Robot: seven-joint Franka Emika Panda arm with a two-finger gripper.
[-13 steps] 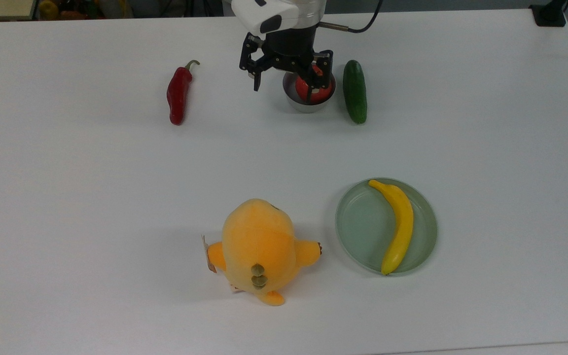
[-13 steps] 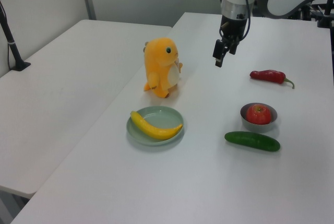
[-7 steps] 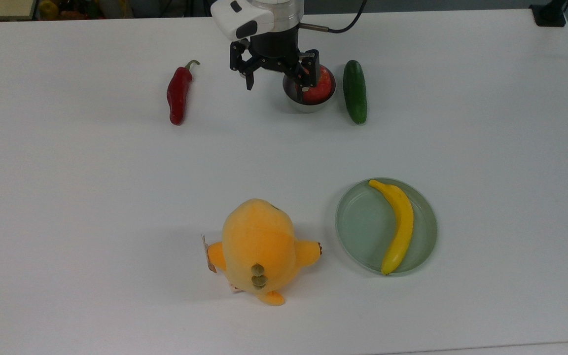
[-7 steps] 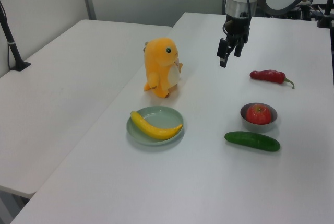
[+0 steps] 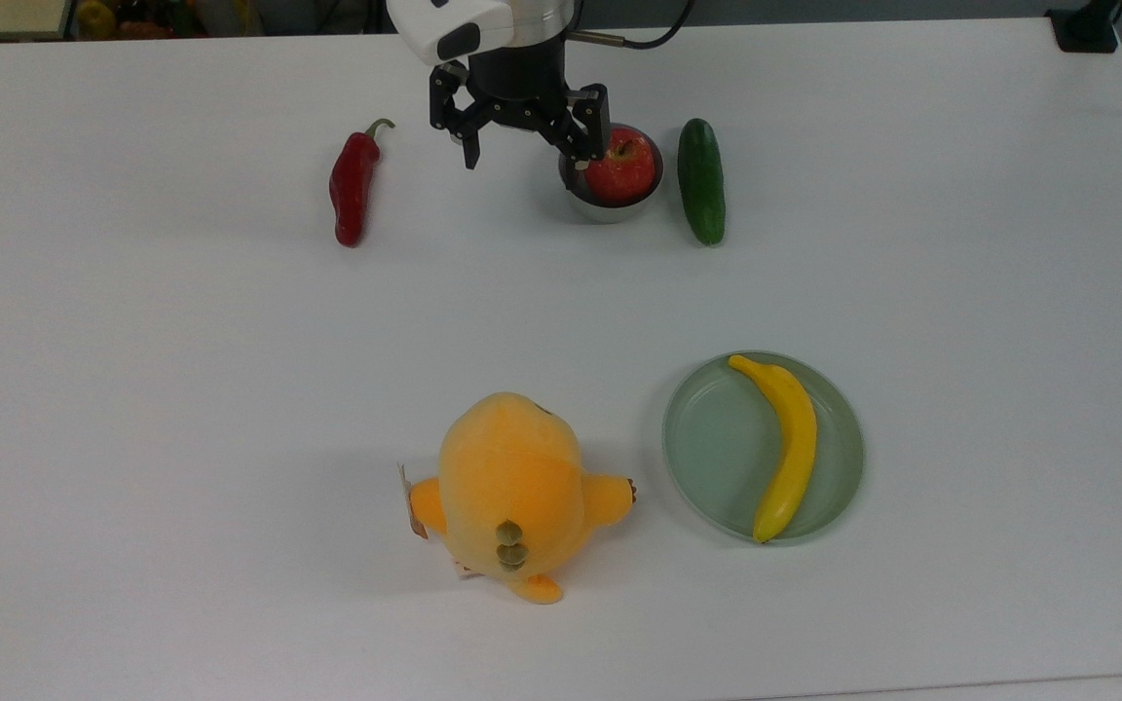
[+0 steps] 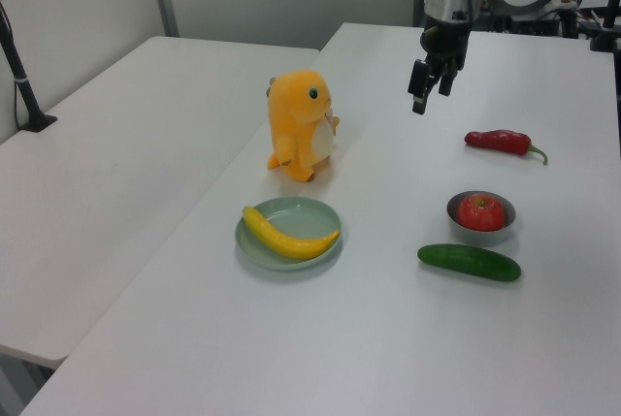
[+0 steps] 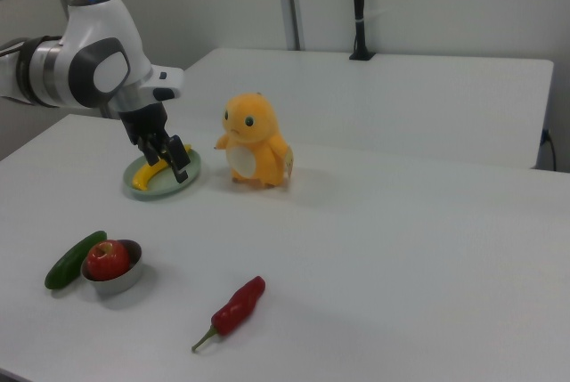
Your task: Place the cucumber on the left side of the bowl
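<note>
- Dark green and smooth, the cucumber [image 5: 700, 181] lies flat on the white table [image 5: 181, 370], just beside the bowl [image 5: 610, 200] on the top view's right; a thin gap separates them in that view.
- In the left view the cucumber [image 6: 469, 262] lies nearer the camera than the bowl [image 6: 480, 227]; in the right view it [image 7: 75, 260] sits at the bowl's [image 7: 112, 279] left, and contact there is hard to judge.
- Grey metal, the bowl holds a red apple [image 5: 619, 175] that fills most of it.
- Raised above the table, the pincer [image 5: 519, 146] hangs with its fingers spread wide and nothing between them; in the top view it sits between the bowl and the red chili pepper [image 5: 352, 185], one fingertip overlapping the bowl's rim.
- The pepper lies well apart from the bowl, on the top view's left.
- Nearer the bottom of the top view, a pale green plate [image 5: 707, 448] carries a yellow banana [image 5: 787, 443].
- An orange plush toy [image 5: 512, 487] stands just beside the plate, on the top view's left.
</note>
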